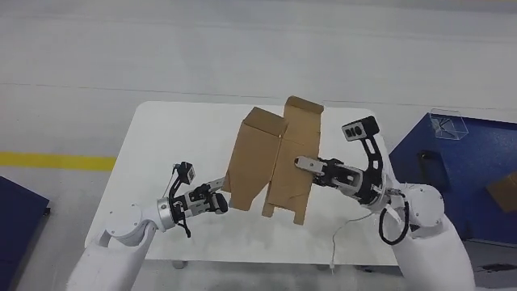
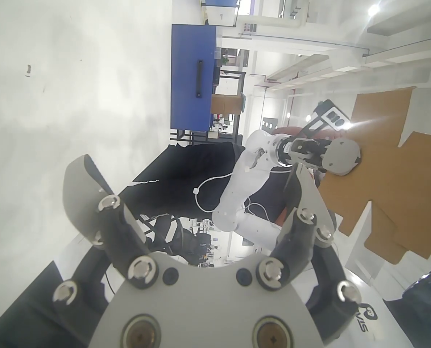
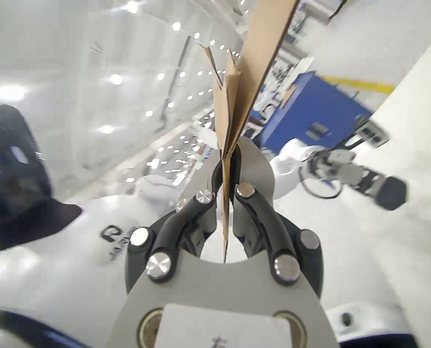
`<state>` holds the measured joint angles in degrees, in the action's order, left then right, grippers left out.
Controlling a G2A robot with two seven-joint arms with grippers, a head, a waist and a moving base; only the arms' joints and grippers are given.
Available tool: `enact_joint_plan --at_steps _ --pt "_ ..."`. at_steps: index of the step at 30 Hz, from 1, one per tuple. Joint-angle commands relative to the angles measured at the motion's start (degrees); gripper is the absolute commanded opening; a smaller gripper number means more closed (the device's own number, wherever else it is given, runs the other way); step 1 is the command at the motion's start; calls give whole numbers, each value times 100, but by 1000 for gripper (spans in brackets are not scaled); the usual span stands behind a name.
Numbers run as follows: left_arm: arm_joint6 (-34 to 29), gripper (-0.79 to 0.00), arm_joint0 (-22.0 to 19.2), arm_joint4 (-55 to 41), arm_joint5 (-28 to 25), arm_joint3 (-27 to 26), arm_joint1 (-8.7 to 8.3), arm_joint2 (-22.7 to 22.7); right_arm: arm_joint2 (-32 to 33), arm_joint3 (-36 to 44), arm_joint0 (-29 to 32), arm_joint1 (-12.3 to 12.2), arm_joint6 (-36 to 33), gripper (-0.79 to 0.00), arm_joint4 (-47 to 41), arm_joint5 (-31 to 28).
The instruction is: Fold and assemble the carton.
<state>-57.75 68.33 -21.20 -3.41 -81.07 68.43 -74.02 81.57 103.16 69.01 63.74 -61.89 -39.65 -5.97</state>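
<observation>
- The carton is held flat in the air over the middle of the white table, its flaps open at top and bottom.
- The right gripper has its jaws closed tight on a carton panel, about halfway along the carton's right edge. In the right wrist view the cardboard runs edge-on between the two fingers of the gripper.
- The left gripper sits low, just beside the carton's lower left corner. I cannot tell whether it touches the carton.
- In the left wrist view the left gripper has its jaws spread wide with nothing between them. The carton is off to one side.
- A blue cabinet stands beside the table on the right arm's side.
</observation>
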Motion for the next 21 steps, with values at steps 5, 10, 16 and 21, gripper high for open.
enact_joint_plan --at_steps 5,10,16,21 --pt "0 0 0 0 0 0 0 0 -352 -965 -583 10 -1495 -785 -2152 2321" --pt "0 0 0 0 0 0 0 0 -1335 -1167 -959 -12 -1026 -785 -4494 3813" --pt "0 0 0 0 0 0 0 0 -1829 -1162 -1291 -176 -427 -785 -6723 4412" --pt "0 0 0 0 0 0 0 0 -1921 -1322 -1365 -195 -131 -785 -7910 4707"
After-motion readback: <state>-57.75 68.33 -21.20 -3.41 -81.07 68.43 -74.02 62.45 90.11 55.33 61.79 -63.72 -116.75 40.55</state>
